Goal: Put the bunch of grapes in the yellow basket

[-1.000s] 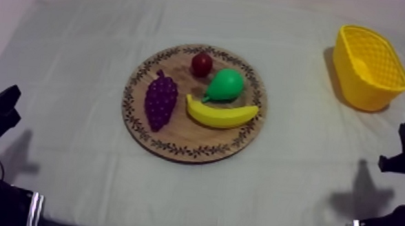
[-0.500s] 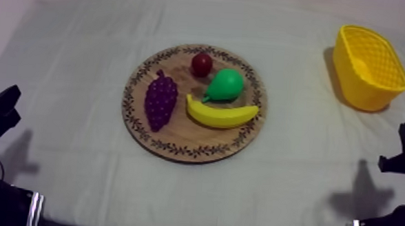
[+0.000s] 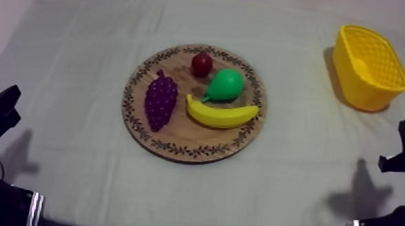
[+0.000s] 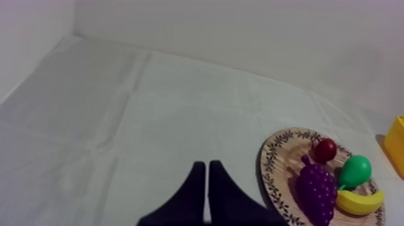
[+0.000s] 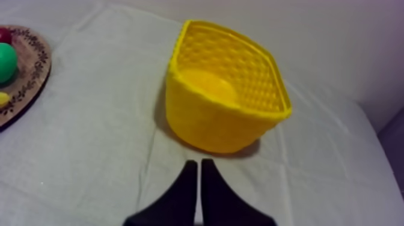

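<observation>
Plainly the reach has only just begun: the left gripper (image 4: 206, 171) and the right gripper (image 5: 199, 165) sit low near the table's (image 3: 78, 56) near corners, each with its fingers pressed together on nothing. The grapes (image 3: 160, 101) lie by the board's (image 3: 175, 147) left edge, stem toward the far edge, with the banana (image 3: 220, 114) just beside them and the pear (image 3: 225, 85) near. The basket (image 3: 359, 89) stands well apart at the table's far right corner. To my eye, whichever arm goes should spread its fingers first, come straight down, pinch the bunch across its narrow width, and lift clear before swinging to the basket, so the banana is not nudged.
</observation>
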### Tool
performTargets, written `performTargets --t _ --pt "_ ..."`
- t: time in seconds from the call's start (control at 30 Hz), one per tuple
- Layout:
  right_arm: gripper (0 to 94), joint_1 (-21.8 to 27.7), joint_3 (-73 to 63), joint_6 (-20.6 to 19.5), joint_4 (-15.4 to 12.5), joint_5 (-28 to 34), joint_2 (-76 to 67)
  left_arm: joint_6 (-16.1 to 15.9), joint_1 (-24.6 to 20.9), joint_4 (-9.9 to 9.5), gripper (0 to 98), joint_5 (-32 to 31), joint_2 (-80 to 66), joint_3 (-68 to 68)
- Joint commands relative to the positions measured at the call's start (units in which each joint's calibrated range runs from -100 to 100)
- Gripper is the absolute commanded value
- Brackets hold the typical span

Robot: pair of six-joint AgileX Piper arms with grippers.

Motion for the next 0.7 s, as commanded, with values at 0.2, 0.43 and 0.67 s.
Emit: performTargets --t 0.2,0.43,0.67 --pt "0.3 -5.1 -18.0 2.0 0.0 -0.8 17.9 0.0 0.0 -0.04 0.1 0.0 0.0 0.0" --pt "0.3 -11.5 -36.6 0.2 1.4 0.4 34.7 0.0 0.0 -0.04 0.1 0.0 0.0 0.0" --pt "0.2 -18.6 -54.5 -4.5 4.0 4.8 49.8 0.0 0.0 -0.04 0.1 0.0 0.0 0.0"
